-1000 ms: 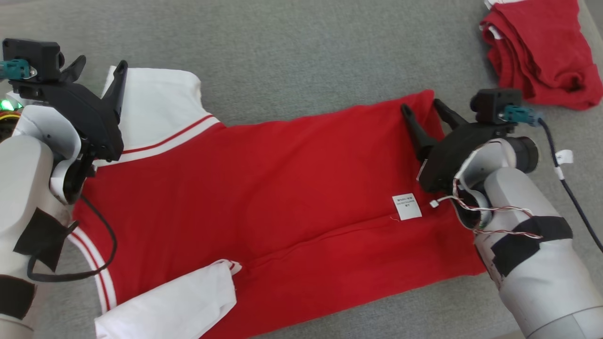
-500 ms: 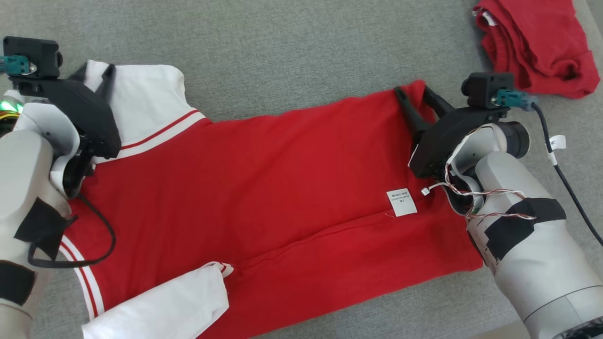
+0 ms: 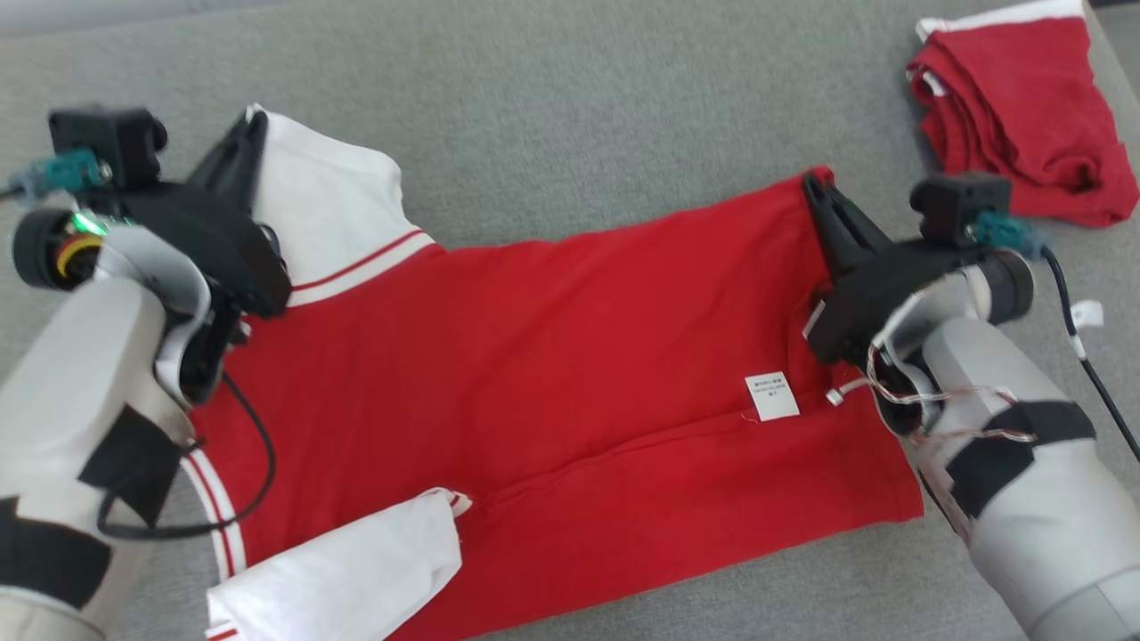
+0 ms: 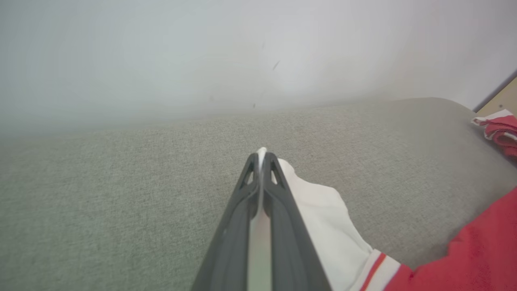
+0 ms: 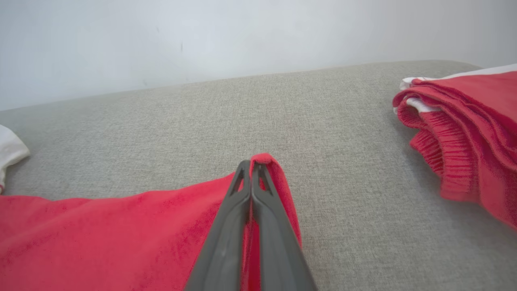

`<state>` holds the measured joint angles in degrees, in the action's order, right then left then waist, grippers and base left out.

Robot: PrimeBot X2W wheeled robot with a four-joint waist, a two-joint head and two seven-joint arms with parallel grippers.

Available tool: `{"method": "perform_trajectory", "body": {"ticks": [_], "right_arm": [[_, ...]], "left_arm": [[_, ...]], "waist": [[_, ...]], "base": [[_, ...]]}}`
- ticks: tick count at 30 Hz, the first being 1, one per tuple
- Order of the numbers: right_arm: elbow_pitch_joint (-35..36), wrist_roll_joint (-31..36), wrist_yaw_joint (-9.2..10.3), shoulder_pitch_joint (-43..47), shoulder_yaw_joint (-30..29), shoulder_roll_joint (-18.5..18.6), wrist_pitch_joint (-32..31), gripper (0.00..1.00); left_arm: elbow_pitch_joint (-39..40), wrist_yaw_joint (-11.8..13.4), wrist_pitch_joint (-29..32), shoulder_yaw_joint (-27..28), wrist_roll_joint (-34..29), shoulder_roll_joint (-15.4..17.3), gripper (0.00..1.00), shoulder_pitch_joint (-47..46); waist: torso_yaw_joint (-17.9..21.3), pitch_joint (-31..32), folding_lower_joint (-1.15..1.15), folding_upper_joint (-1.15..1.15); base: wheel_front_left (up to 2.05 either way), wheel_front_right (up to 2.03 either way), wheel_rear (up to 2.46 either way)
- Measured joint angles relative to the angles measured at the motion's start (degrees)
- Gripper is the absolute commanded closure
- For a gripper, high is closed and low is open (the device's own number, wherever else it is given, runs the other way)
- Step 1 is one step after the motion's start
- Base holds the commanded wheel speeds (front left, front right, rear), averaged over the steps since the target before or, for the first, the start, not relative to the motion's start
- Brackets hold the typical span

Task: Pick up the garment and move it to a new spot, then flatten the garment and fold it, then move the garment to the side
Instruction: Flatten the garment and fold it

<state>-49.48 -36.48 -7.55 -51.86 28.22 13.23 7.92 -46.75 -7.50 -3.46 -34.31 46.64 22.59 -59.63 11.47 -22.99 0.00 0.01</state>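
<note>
Left end effector [image 3: 252, 129] and right end effector [image 3: 815, 185], open a second ago, have now clamped onto the garment [image 3: 552, 356], which lies flat on the grey cushion [image 3: 579, 107]. The left grips the white sleeve [image 3: 338, 205], the right the hem corner [image 5: 264, 159]. Fold can probably start.

My left gripper [image 3: 254, 125] sits at ten o'clock, fingers clamped on the garment [image 3: 552, 356], pointing toward one. My right gripper [image 3: 810, 182], at two o'clock, clamps it too, pointing toward eleven.
</note>
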Motion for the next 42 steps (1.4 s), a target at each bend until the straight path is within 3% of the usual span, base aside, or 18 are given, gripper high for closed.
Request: {"method": "perform_trajectory", "body": {"ticks": [11, 20, 31, 39, 40, 41, 42], "right_arm": [[6.80, -5.46, 0.00, 9.79, 4.94, 7.76, 2.76, 1.00], [12.99, -10.70, 0.00, 20.07, 3.66, 13.51, 4.57, 1.00], [16.14, -13.38, 0.00, 28.31, -0.44, 15.95, 5.24, 1.00], [18.89, -13.33, 0.00, 33.42, -3.23, 16.03, 4.63, 1.00], [18.91, -13.25, 0.00, 33.91, -3.56, 15.91, 4.33, 0.95], [19.02, -12.92, 0.00, 34.39, -3.80, 15.79, 4.17, 0.52], [19.06, -12.71, 0.00, 34.73, -4.17, 15.61, 4.13, 0.00]], "left_arm": [[13.63, 0.04, -7.90, -1.18, 5.28, 1.82, 1.00, 13.79], [29.10, 5.58, -10.66, -0.18, 6.49, 2.50, 1.00, 30.79], [36.38, 8.89, -11.40, 1.42, 7.21, 0.24, 1.00, 42.80], [36.95, 9.06, -11.52, 3.86, 6.30, -1.98, 1.00, 49.11], [36.64, 9.01, -11.52, 4.03, 6.20, -2.31, 1.00, 49.77], [36.26, 9.00, -11.52, 4.12, 5.88, -2.67, 0.99, 50.35], [36.05, 9.05, -11.52, 4.43, 5.21, -3.08, 0.30, 50.81]], "waist": [[-3.54, 6.23, -0.01, -0.01], [-7.40, 10.40, -0.01, -0.01], [-9.87, 12.32, -0.01, -0.01], [-9.88, 12.97, 0.00, -0.01], [-9.86, 13.10, -0.01, -0.01], [-9.85, 13.25, -0.01, -0.02], [-9.86, 13.40, -0.01, -0.01]], "base": [[0.00, 0.00, 0.00], [0.00, 0.00, 0.00], [0.00, 0.00, 0.00], [0.00, 0.00, 0.00], [0.00, 0.00, 0.00], [0.00, 0.00, 0.00], [0.00, 0.00, 0.00]]}}
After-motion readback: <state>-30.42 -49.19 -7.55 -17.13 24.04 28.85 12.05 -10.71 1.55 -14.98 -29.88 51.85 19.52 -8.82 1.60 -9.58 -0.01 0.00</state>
